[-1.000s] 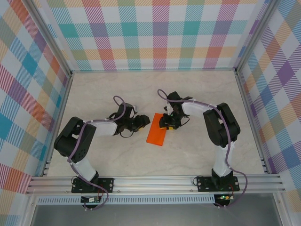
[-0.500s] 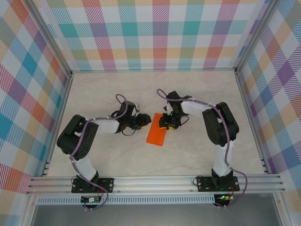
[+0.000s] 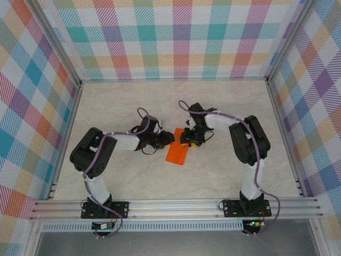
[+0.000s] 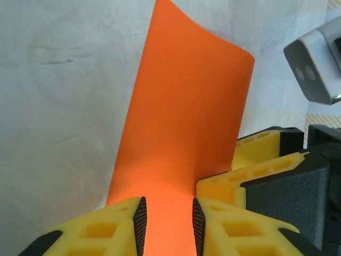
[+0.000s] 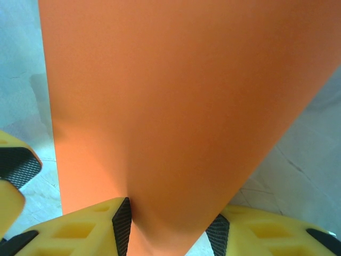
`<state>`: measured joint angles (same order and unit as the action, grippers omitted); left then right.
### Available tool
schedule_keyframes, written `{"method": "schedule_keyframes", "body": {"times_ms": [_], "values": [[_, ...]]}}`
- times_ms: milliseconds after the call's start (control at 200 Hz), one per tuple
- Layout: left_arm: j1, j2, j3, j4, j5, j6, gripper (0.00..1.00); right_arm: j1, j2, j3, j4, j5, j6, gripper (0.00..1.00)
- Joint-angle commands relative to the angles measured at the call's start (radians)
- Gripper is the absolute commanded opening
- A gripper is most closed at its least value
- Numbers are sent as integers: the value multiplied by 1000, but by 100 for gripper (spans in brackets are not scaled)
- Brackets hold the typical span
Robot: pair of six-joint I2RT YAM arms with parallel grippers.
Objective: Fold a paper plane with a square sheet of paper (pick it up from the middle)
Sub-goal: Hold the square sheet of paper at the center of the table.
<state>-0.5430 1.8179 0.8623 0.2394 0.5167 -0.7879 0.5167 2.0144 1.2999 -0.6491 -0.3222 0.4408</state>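
The square sheet of paper [image 3: 177, 154] lies near the table's middle as a bright orange oblong, folded over. My left gripper [image 3: 166, 140] is at its left edge. In the left wrist view the paper [image 4: 181, 117] runs under and between my left gripper [image 4: 169, 221], whose jaws stand apart with a gap. My right gripper [image 3: 187, 140] sits at the paper's right edge. In the right wrist view the paper [image 5: 176, 106] bows up between the pads of my right gripper [image 5: 169, 229], which is part open. The right gripper's yellow fingers [image 4: 256, 165] show beside the paper.
The pale marble table [image 3: 133, 101] is boxed in by plaid walls [image 3: 181, 37] at the back and both sides. An aluminium rail [image 3: 176, 205] runs along the near edge above the arm bases.
My left gripper has slid right up to the paper's left edge and its jaws have narrowed. The right gripper and the paper have stayed put.
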Motion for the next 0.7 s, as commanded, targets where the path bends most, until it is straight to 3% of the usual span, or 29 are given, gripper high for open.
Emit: {"method": "schedule_keyframes", "body": {"times_ms": [0,530,695], "values": [[-23,17,32,10,29,20,29,2,153,-76,22,172,-3,47],[-41,95,101,-130,33,82,19,2,158,-82,28,176,-1,47],[-41,123,121,-239,3,117,16,2,155,-86,31,171,1,47]]}}
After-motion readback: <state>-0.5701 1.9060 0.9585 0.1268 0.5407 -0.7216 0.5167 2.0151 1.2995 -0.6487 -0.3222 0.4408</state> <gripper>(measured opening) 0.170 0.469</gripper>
